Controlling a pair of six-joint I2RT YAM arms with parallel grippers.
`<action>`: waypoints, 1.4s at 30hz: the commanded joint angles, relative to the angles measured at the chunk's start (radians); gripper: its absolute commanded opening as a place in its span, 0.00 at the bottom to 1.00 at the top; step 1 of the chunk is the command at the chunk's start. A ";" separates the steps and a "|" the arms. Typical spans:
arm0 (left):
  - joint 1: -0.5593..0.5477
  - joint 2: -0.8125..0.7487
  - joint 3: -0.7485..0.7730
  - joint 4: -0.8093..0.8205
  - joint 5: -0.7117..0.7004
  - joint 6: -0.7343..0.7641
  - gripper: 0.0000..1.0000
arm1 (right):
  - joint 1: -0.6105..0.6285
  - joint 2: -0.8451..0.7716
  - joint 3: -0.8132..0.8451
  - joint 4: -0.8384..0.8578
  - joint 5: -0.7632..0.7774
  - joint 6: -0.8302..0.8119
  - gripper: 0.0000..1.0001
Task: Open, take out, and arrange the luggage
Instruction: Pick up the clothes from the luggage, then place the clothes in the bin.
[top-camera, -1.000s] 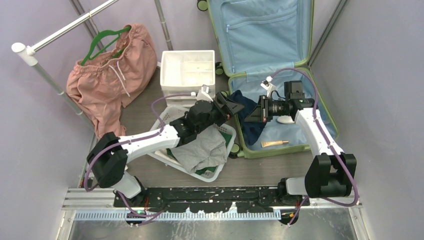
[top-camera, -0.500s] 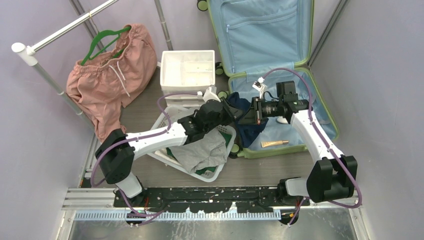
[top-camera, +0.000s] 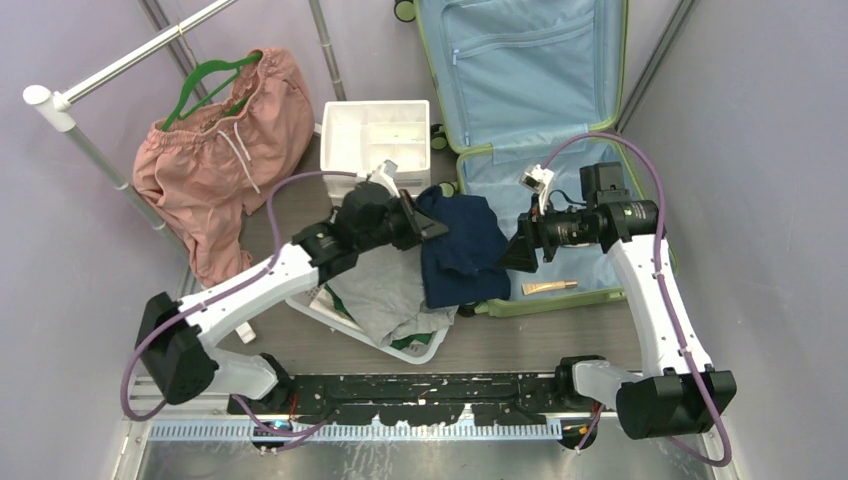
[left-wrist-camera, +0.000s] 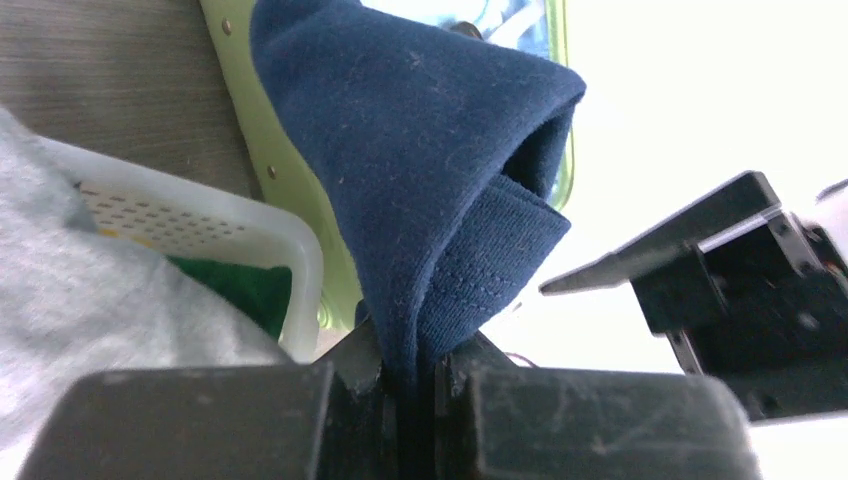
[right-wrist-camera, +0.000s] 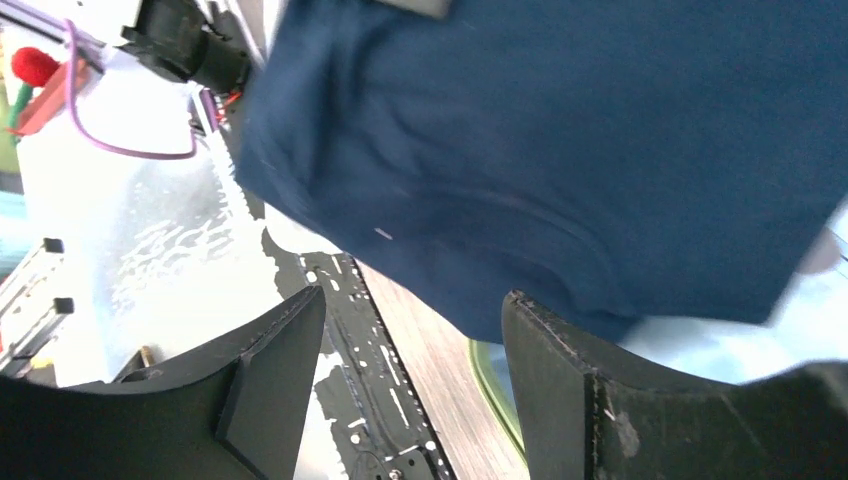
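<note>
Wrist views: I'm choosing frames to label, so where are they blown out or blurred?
Left wrist: area right of the navy garment is blown-out white, its weave sharp. Right wrist: the garment is motion-smeared, upper left washed out, the right pincer crisp.

My luggage (top-camera: 520, 70) lies wide open at the far right of the table (top-camera: 560, 340), on my right side. It is a light-green hard shell lined in pale blue fabric. Its base half rests flat with the green rim up and its near edge toward me, while the lid half leans up at the back, its lining facing me and a zip slanting across it. Small dark-and-green wheels (top-camera: 404, 10) show at the lid's upper left corner and beside the hinge on the left.
</note>
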 joint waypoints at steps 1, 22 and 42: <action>0.109 -0.104 0.012 -0.136 0.345 0.081 0.00 | -0.057 -0.016 -0.007 -0.009 0.051 -0.051 0.71; 0.380 -0.066 0.223 -0.941 0.458 0.722 0.00 | -0.132 -0.037 -0.092 0.044 0.093 -0.020 0.72; 0.380 0.155 0.538 -1.164 0.119 1.093 0.00 | -0.150 -0.016 -0.098 0.037 0.104 -0.034 0.73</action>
